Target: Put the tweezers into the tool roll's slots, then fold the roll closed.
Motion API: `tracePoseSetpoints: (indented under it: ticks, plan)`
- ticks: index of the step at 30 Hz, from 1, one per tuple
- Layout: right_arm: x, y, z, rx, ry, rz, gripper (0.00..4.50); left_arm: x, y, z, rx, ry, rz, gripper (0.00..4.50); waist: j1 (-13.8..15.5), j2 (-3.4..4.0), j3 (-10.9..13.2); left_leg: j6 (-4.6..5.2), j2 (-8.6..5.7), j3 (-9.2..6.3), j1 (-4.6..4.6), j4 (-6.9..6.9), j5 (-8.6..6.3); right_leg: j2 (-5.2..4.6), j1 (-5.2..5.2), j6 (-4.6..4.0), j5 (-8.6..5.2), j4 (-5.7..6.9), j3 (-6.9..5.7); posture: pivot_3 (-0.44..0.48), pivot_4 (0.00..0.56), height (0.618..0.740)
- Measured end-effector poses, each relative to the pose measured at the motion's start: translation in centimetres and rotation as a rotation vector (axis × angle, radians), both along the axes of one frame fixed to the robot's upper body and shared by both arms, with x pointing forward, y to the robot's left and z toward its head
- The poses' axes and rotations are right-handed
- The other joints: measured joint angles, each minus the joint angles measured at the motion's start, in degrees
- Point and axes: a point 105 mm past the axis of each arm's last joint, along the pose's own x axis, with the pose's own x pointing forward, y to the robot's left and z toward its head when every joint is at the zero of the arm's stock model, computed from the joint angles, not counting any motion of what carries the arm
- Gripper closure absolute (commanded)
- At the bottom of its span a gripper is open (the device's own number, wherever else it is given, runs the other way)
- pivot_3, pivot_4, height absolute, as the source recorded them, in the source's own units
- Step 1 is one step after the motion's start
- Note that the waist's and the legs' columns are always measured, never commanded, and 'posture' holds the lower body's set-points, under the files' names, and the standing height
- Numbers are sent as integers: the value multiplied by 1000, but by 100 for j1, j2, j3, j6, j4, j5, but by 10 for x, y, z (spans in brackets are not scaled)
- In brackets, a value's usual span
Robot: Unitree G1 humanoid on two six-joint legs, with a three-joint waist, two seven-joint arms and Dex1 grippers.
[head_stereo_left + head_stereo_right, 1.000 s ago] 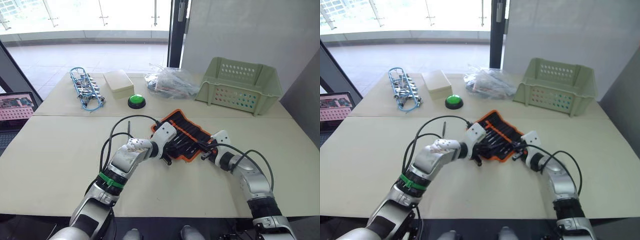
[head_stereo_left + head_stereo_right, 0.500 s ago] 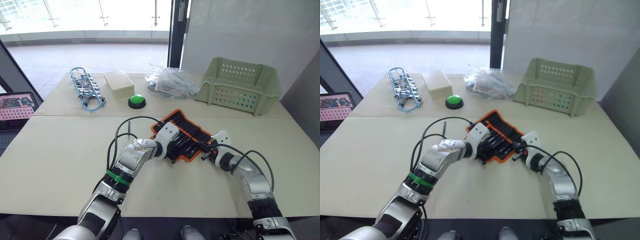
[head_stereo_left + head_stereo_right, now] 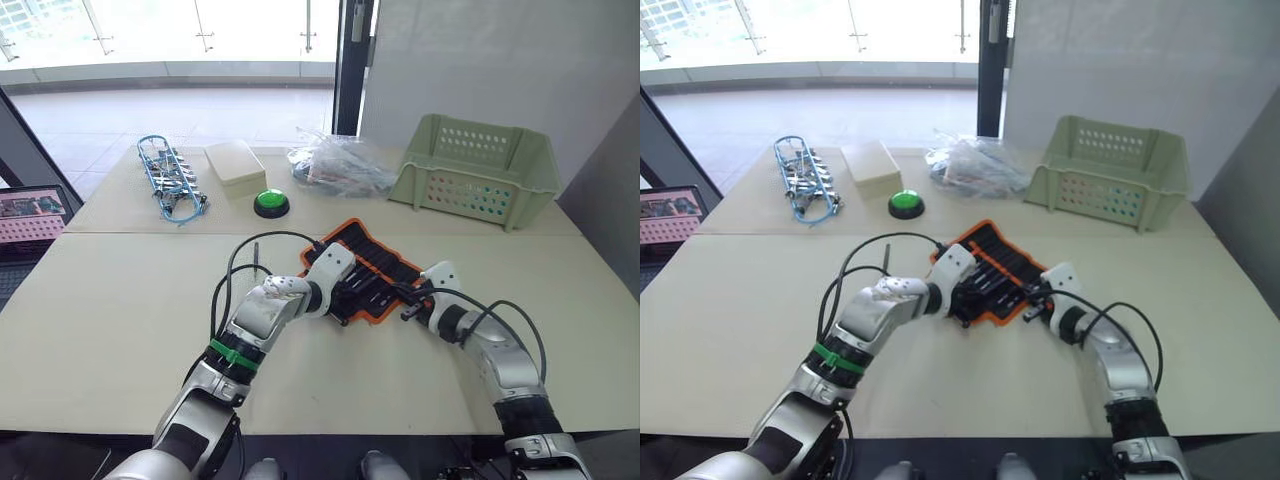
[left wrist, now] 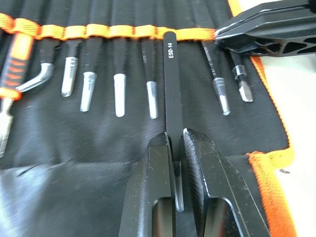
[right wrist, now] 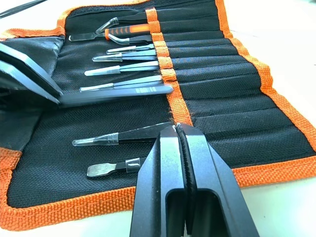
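Observation:
The tool roll (image 3: 378, 260) lies open on the table, black fabric with orange edging. Its slots (image 5: 212, 69) run along an orange band. Several tools with silver tips (image 4: 118, 89) sit in them. My left gripper (image 4: 175, 140) is shut on a black tweezers (image 4: 171, 84) marked ESD-14, laid flat on the roll with its far end at the orange band. My right gripper (image 5: 176, 129) is shut on the roll's orange band at the slots beside it. From the head views, the left gripper (image 3: 350, 293) is at the roll's near left and the right gripper (image 3: 408, 298) at its near right.
A green perforated basket (image 3: 480, 170) stands at the back right. A plastic bag (image 3: 340, 165), green button (image 3: 270, 203), beige box (image 3: 237, 165) and blue wire bundle (image 3: 170, 185) line the far table. A thin dark piece (image 3: 256, 250) lies left of the roll.
My left gripper has barely moved, keeping the held tweezers in about the same place over the roll. The right gripper has stayed in place.

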Motion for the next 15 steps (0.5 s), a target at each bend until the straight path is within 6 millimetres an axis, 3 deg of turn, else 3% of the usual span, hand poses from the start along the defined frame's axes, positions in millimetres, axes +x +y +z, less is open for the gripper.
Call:
tracePoseSetpoints:
  ticks: [5,15]
  plan:
    - [0,0,0,1,1,-2,4500,-1,5,2,11,7,15,4481,3,0,0,0,-1,0,0,0,0,-1,1,0,0,0,0,0,150,740]
    - [2,1,-1,8,3,-2,4500,-8,-4,0,0,23,-1,4481,-8,0,0,-1,0,1,2,1,0,-1,2,0,0,1,1,0,150,740]
